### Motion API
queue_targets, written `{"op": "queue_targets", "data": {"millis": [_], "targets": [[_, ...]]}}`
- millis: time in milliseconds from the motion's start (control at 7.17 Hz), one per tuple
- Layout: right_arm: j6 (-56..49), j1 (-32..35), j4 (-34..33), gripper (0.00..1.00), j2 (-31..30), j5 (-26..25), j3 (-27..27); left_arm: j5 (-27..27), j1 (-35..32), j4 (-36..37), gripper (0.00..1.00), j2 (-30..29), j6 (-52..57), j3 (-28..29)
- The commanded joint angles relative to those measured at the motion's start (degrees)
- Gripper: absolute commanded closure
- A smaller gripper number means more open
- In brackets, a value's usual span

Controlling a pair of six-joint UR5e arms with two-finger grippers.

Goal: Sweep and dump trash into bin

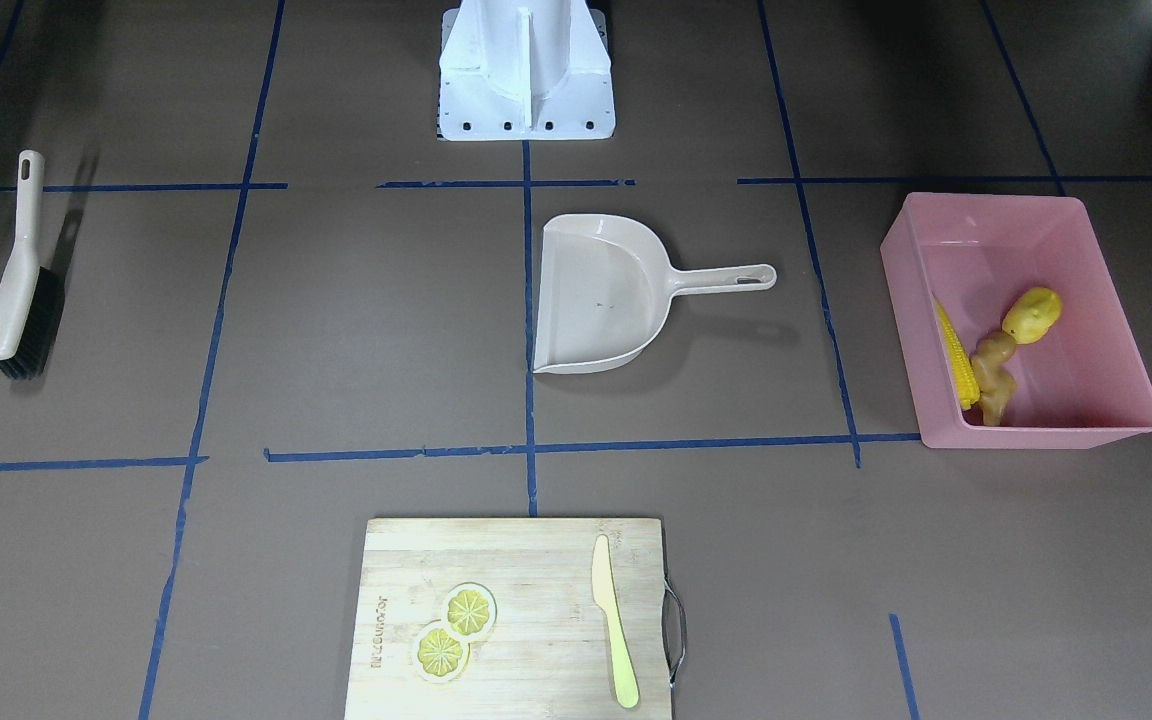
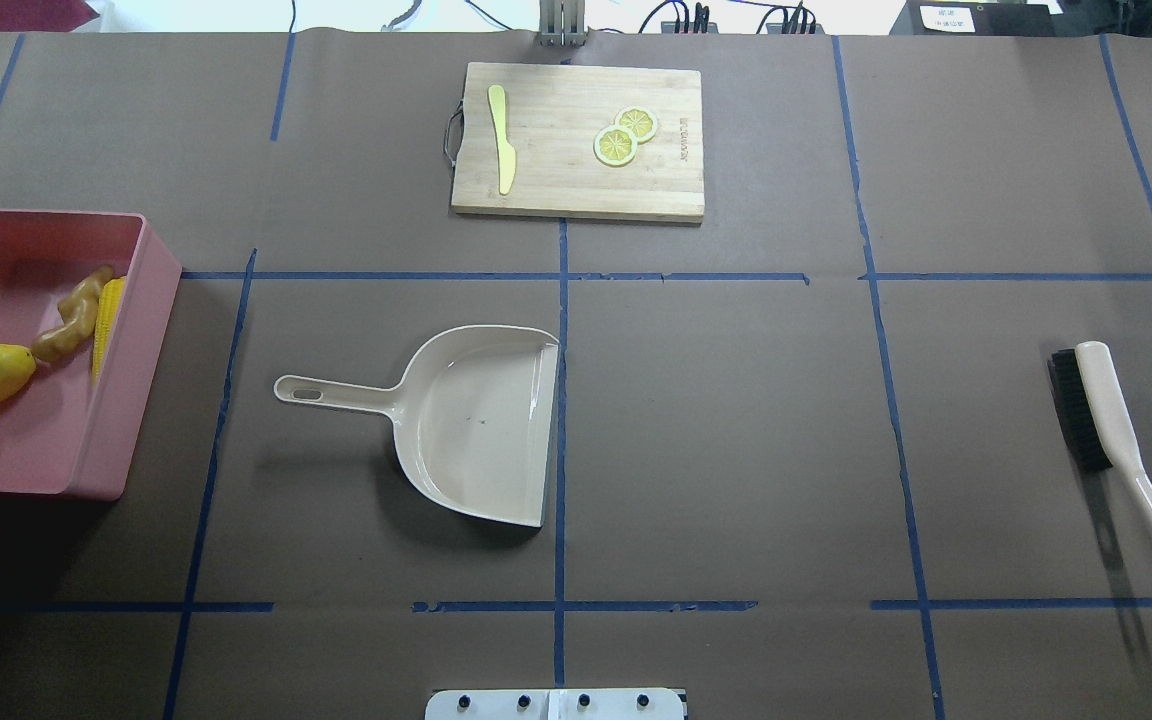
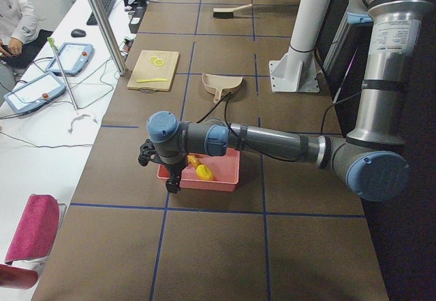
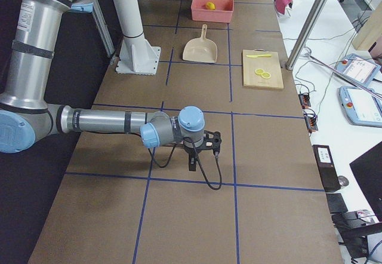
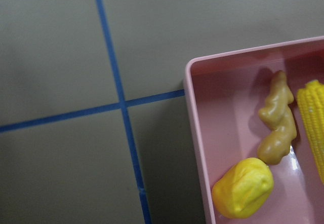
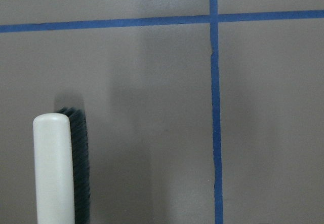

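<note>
The pink bin (image 1: 1071, 340) stands on the table and also shows in the overhead view (image 2: 16, 450). In it lie the corn cob (image 1: 956, 355), the yellow potato-like piece (image 1: 1031, 315) and the tan ginger root (image 1: 994, 375). The left wrist view shows the same three: ginger (image 5: 277, 127), potato piece (image 5: 243, 188), corn (image 5: 314, 122). My left gripper (image 3: 174, 180) hangs over the bin's outer end, seen only from the side; it is open. My right gripper (image 4: 192, 161) hangs above the brush (image 6: 53, 168); it is open too.
The beige dustpan (image 2: 476, 420) lies empty at mid-table, its handle toward the bin. The brush (image 2: 1106, 420) lies at the opposite end. A wooden cutting board (image 2: 556, 180) with two lemon slices (image 2: 624, 137) and a yellow-green knife (image 2: 502, 135) sits at the far edge.
</note>
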Motion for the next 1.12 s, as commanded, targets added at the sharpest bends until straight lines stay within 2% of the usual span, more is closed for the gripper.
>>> {"op": "queue_targets", "data": {"millis": [0,419,837,977], "targets": [[-1.5,2.0,-0.7,0.0,2.4,0.2,-2.9,0.7,-0.3,0.0,0.0,0.5,-0.7,0.1],[-1.5,2.1,0.0,0.0,2.7,-0.7,-3.6,0.8,-0.4,-0.3,0.0,5.0,-1.0,-5.0],[-2.0,4.0,-0.7,0.0,2.8,0.6,-2.7,0.7,-0.4,-2.5,0.0,6.6,-0.9,-5.6],[-2.1,3.3,-1.1,0.0,2.5,2.5,-2.7,0.8,-0.4,-2.5,0.0,6.6,-0.7,-5.1]]}}
